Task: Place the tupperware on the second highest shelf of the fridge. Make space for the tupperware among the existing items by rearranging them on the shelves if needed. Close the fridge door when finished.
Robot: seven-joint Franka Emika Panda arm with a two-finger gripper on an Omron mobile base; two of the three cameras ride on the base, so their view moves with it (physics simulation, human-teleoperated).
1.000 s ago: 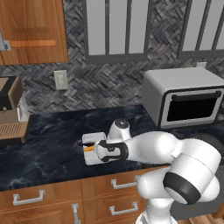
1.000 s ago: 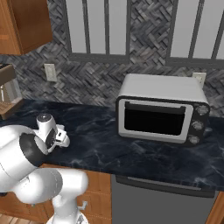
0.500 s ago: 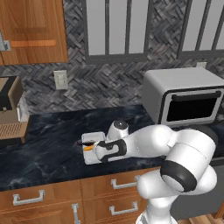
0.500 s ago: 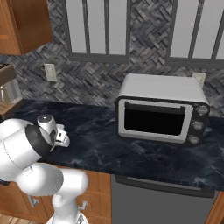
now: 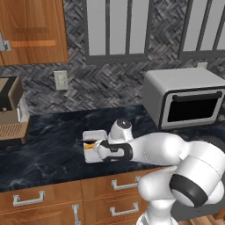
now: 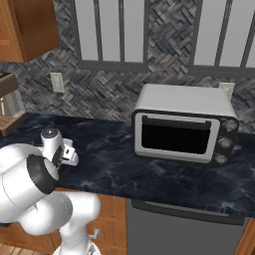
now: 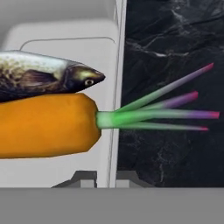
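Inside one white tupperware: one carrot, one fish; jaws' state seemingly untellable.

Left of tupperware: bare dark desk, open passage.
Right: toaster oven blocks the desk's rear.
Far left: coffee machine stands in the way.

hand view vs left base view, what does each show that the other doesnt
Hand view alone: a fish lying against a carrot inside the tupperware, the carrot's green and purple stalks reaching over its wall above the counter, and the fingertips at the tupperware's wall.

Left base view alone: the toaster oven, a wall outlet, wooden drawers and the arm.

Both: the tupperware, a bit of orange inside, and the dark marble counter.
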